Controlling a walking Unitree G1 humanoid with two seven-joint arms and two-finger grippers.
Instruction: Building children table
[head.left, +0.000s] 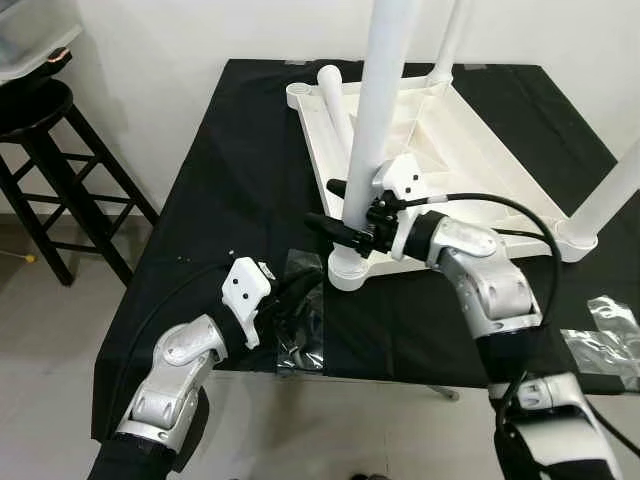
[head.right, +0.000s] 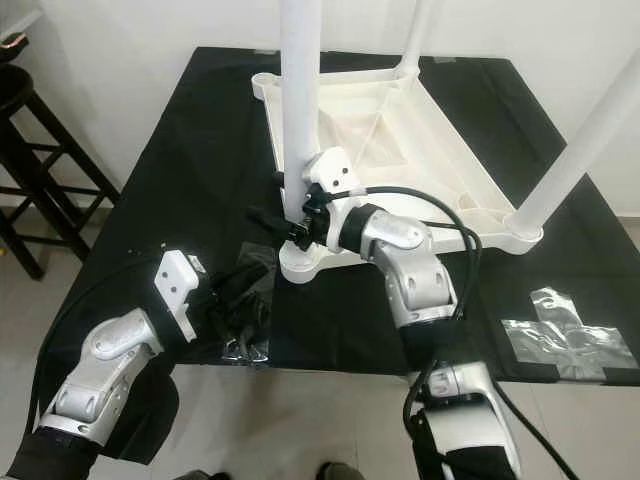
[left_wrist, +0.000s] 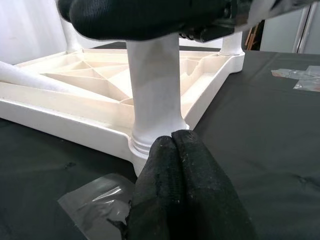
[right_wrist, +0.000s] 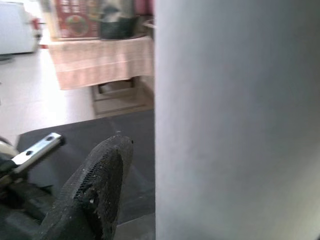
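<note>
A white plastic children's table (head.left: 450, 140) lies upside down on a black-covered table. Its near-left leg (head.left: 375, 110) stands upright in its corner socket. My right gripper (head.left: 320, 203) is open around this leg low down, one finger (right_wrist: 95, 190) showing beside the white tube (right_wrist: 235, 120). Two more legs stand at the back (head.left: 450, 40) and at the right corner (head.left: 615, 190). A loose leg (head.left: 335, 105) lies inside the tabletop at the back left. My left gripper (left_wrist: 172, 142) is shut, its tips close to the base of the near-left leg, over a clear plastic wrapper (left_wrist: 95, 205).
A black wooden stool (head.left: 40, 150) stands on the floor to the left of the black cloth (head.left: 220, 200). Crumpled clear plastic (head.left: 605, 340) lies on the cloth at the front right. The cloth's front edge runs just under both my arms.
</note>
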